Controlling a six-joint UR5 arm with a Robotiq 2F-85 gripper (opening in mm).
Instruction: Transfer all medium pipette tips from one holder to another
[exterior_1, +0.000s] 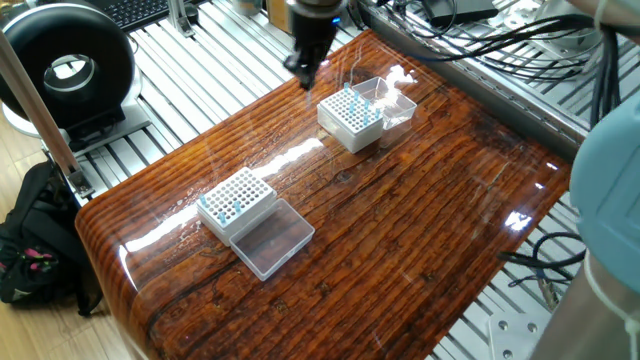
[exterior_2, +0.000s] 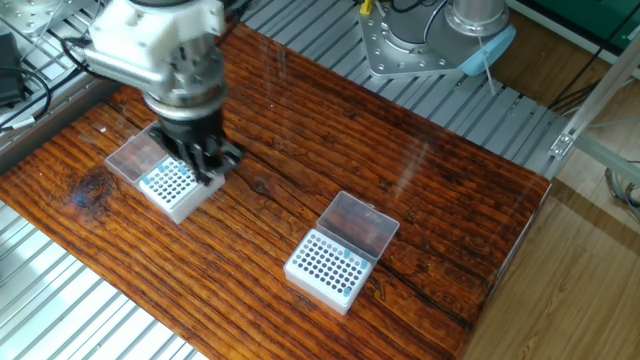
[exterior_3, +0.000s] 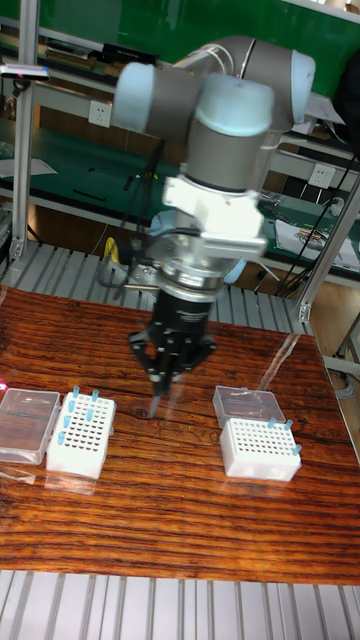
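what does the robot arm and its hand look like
The arm is built of grey tubular links with pale blue joint caps. A white wrist block with a ribbed grille sits above a black cylindrical section, ending in a small black hand with short dark fingers. Thin black cables run beside the wrist.

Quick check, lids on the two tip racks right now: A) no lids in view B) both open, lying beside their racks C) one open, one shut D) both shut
B: each white rack has its clear lid flipped open beside it, grid exposed.
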